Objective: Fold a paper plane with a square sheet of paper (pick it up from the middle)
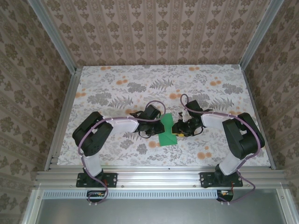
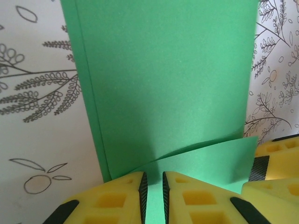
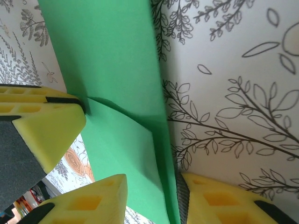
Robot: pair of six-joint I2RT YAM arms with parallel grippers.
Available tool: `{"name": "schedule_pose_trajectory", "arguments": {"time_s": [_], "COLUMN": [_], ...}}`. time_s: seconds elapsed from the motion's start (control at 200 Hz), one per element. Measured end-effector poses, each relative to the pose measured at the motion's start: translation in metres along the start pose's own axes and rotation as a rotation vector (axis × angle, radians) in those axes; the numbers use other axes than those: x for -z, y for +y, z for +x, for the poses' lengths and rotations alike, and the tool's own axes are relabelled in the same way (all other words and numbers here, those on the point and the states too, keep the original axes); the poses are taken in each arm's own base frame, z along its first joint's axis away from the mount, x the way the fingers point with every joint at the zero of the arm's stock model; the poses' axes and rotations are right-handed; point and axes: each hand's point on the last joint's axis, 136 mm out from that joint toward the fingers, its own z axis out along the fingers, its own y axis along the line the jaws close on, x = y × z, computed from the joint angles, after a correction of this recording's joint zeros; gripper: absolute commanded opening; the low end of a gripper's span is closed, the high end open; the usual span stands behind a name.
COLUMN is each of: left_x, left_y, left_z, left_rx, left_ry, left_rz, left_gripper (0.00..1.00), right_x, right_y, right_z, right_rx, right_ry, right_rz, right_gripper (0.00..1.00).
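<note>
Early-to-middle stage of the plane fold, by judgement. Thin bright-green paper sheet (image 1: 167, 132) already doubled into a long strip, with a loose flap (image 2: 205, 158) lifted at one end. Lying on the flower-patterned tabletop (image 1: 117, 88), about midway between its left and right edges and nearer its near edge than its far one.

Left gripper (image 2: 153, 179): jaws drawn almost together, with a sliver of green in the slit between them, so pinching the strip's end. Right gripper (image 3: 152, 181): jaws partly apart, straddling the strip's long edge, with paper running between them and no clamp made out.

Next move, as judged: hold-down with the left, then pick-up of the flap's edge with the right, carry to the fold line and press flat. Calls for a light, square grip, given the readiness of thin paper to buckle or slide under a skewed pull.

Top external view: gives the layout, namely the inward reach of both arms, the grippers close on either side of the sheet, and the sheet's place on the tabletop. Too small for jaw spacing or paper layers.

Left wrist view: adds the doubled left edge of the strip, the flap's curved rim, and yellow fingers (image 2: 275, 161) of the right gripper at the strip's right side.

Right wrist view: adds the flap seen from the side, raised off the strip.
</note>
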Motion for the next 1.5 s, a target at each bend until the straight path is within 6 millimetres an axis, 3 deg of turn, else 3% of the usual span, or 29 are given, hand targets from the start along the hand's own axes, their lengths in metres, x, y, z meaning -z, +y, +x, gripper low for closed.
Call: {"name": "schedule_pose_trajectory", "arguments": {"time_s": [0.39,0.65,0.96,1.22,1.35,1.5], "left_x": [-0.001,-0.001,-0.001,0.002,0.018,0.062], "left_y": [-0.002,-0.002,-0.001,-0.003,-0.008,-0.023], "left_z": [-0.001,-0.001,-0.001,-0.001,-0.003,-0.014], "left_rx": [-0.004,-0.007,-0.007,-0.010,-0.020,-0.041], "left_ry": [0.001,0.001,0.002,-0.004,-0.041,-0.154], "left_rz": [0.003,0.002,0.001,0.002,0.013,0.057], "left_gripper": [0.20,0.19,0.20,0.22,0.25,0.27], "right_x": [-0.001,-0.004,-0.001,0.002,0.013,0.035], "right_y": [0.006,0.008,0.016,0.020,0.027,0.030], "right_z": [-0.003,-0.002,-0.002,-0.003,-0.001,0.005], "right_rx": [0.007,-0.005,-0.006,0.002,0.029,0.056], "right_ry": [-0.006,-0.017,-0.029,-0.040,-0.054,-0.074], "right_rz": [-0.031,-0.073,-0.114,-0.130,-0.135,-0.075], "right_gripper": [0.32,0.37,0.26,0.09,0.05,0.05]}}
